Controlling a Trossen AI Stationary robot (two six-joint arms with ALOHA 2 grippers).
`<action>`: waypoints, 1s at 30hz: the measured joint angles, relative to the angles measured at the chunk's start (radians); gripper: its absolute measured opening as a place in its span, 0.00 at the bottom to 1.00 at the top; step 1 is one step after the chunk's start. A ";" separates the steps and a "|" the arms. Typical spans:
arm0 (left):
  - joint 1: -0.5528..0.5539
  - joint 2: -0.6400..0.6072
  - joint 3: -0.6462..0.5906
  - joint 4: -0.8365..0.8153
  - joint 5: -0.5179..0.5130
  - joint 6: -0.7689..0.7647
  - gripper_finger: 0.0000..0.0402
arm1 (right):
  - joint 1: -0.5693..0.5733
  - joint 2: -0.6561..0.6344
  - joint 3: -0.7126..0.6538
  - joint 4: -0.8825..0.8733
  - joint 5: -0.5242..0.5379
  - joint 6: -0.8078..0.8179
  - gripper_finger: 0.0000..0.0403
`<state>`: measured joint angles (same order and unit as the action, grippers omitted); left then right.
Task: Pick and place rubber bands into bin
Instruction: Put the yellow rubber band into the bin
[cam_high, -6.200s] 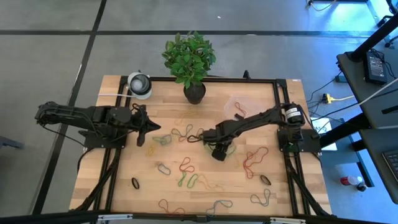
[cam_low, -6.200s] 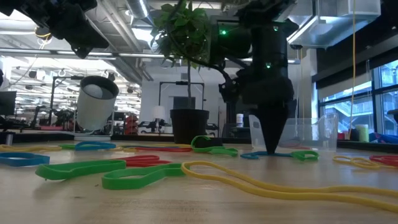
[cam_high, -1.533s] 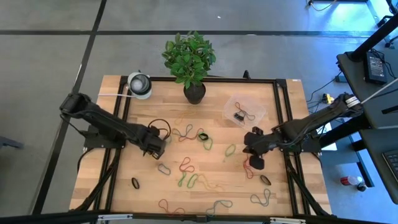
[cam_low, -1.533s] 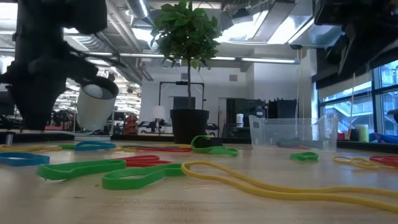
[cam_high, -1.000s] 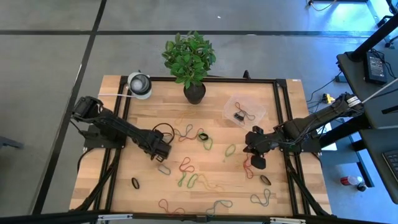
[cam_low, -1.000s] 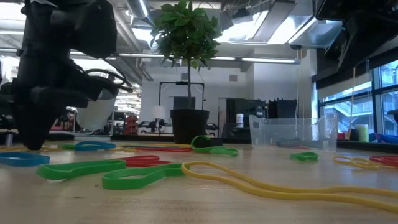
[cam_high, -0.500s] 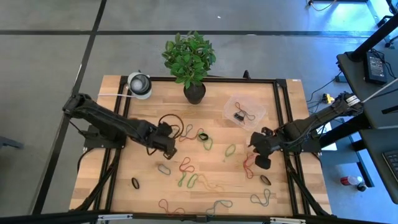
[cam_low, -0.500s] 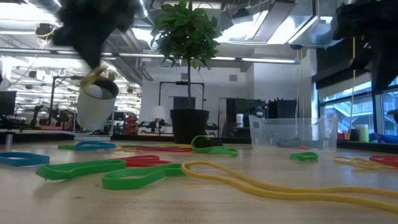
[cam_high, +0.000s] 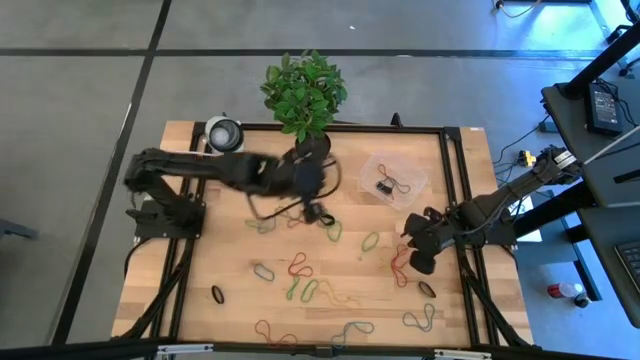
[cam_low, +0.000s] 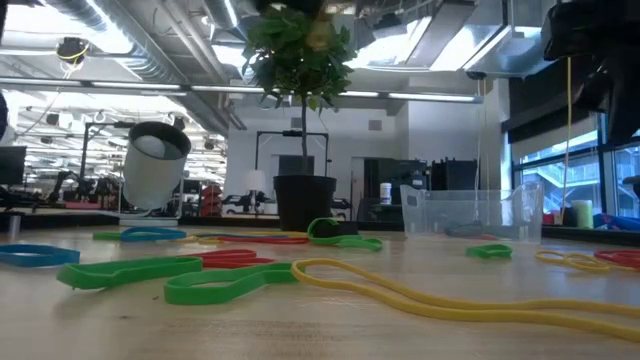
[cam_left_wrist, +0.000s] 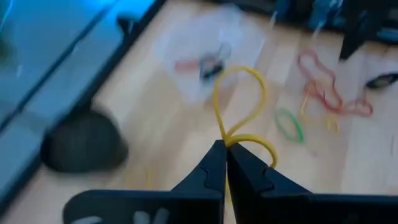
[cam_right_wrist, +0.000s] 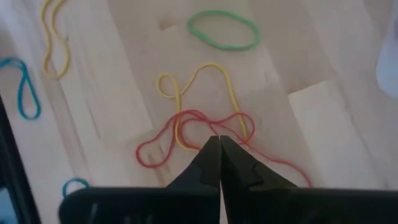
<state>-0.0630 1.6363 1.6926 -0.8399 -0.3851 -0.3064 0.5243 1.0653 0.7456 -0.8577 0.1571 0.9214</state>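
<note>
My left gripper (cam_left_wrist: 225, 146) is shut on a yellow rubber band (cam_left_wrist: 239, 99). It hangs in the air near the plant pot (cam_high: 312, 148), left of the clear bin (cam_high: 392, 178); in the high view the left gripper (cam_high: 325, 180) is blurred. The bin (cam_left_wrist: 205, 50) lies ahead of its fingertips and holds a few bands. Several red, green, yellow and black rubber bands (cam_high: 300, 268) lie loose on the wooden table. My right gripper (cam_high: 415, 250) is shut above a tangle of red and yellow bands (cam_right_wrist: 205, 124) at the table's right side. My left gripper pinches the yellow band between its two fingertips at a crossing point of the loop (cam_left_wrist: 226, 140). One loop of the band stands out ahead of the fingers and a shorter arc (cam_left_wrist: 264, 149) bends off beside them. The band is lifted clear of the table.
A leafy plant in a black pot stands at the far middle, and a round white-and-grey object (cam_high: 224, 135) at the far left. Black frame rails (cam_high: 452, 180) run along the table's sides. Loose bands (cam_low: 210, 280) cover the middle and near part of the table.
My left gripper stood down at the table left of centre, then rose with the yellow band between its tips. It has swung fast toward the far right, to beside the plant pot. The band has been lifted clear of the table.
</note>
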 joint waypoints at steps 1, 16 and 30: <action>0.025 0.027 0.036 0.030 0.034 0.058 0.01 | 0.000 0.000 0.000 0.000 0.000 0.027 0.00; 0.250 0.495 0.375 0.452 0.258 0.449 0.00 | 0.000 0.000 0.000 0.008 0.062 0.309 0.00; 0.273 0.756 0.375 0.588 0.338 0.451 0.04 | 0.000 0.000 0.000 0.035 0.142 0.354 0.00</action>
<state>0.2097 2.3921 2.0678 -0.2516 -0.0476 0.1444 0.5240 1.0653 0.7456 -0.8231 0.2993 1.2755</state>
